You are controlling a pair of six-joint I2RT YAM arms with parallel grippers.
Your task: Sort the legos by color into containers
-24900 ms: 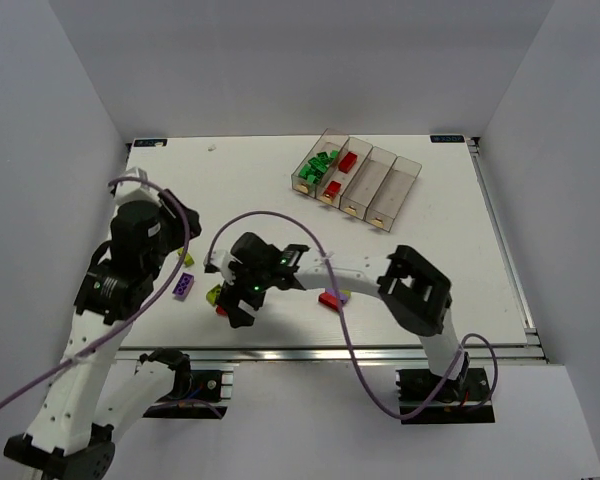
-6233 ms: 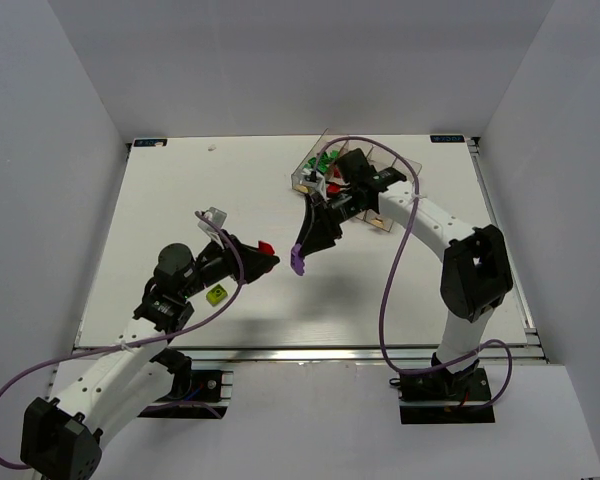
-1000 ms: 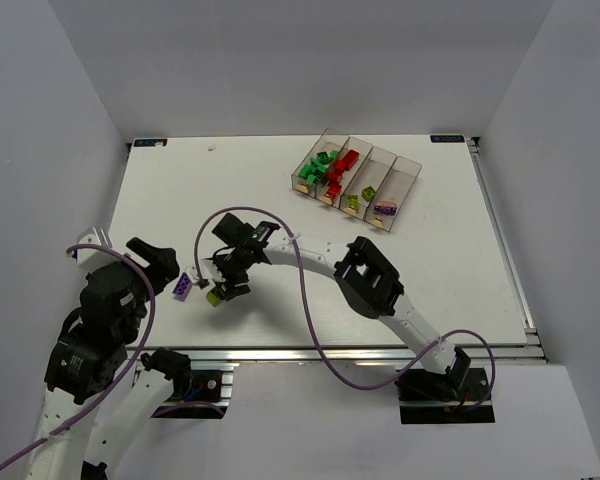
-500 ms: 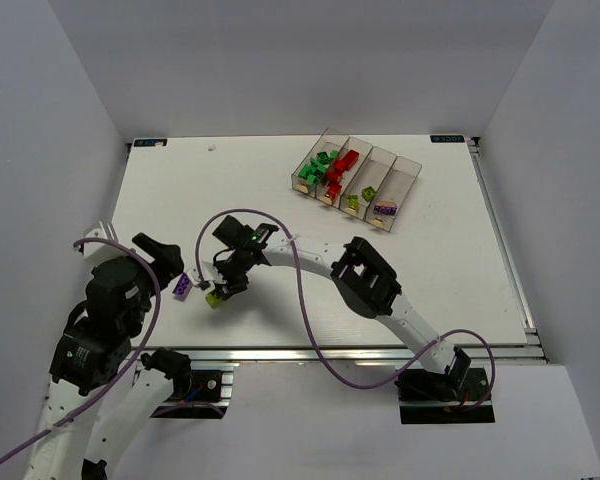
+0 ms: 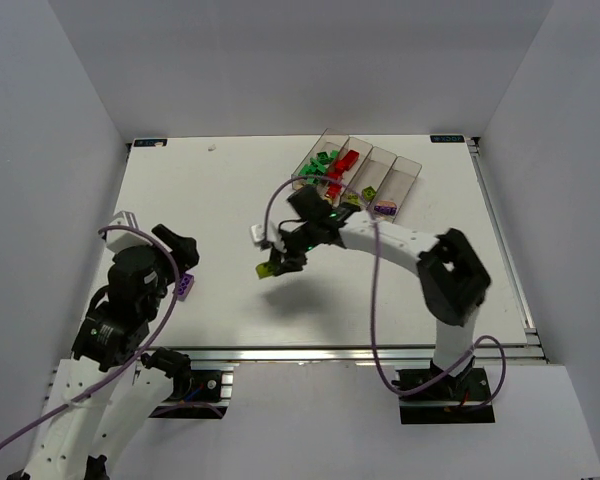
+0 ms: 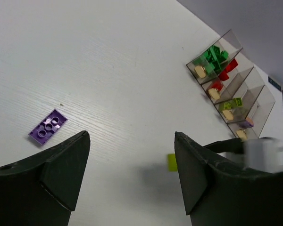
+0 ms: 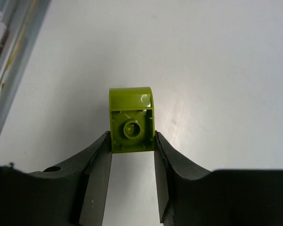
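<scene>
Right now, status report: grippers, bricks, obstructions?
Right gripper shut on yellow-green plastic brick, off table. Left gripper open near upside-down purple brick. Nothing seen blocking clear plastic bins.

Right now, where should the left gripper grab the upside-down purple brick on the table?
Pinch the purple brick across its two long edges, best from straight above: it lies flat, hollow side up.

1. No legible text, number or brand is presented in any view.
2. On the containers (image 6: pixel 249 81), tan end labels (image 6: pixel 214 93) are seen; no writing can be resolved.
3. On the bench (image 5: pixel 230 200), small corner stickers (image 5: pixel 148 143) are shown, unreadable.
</scene>
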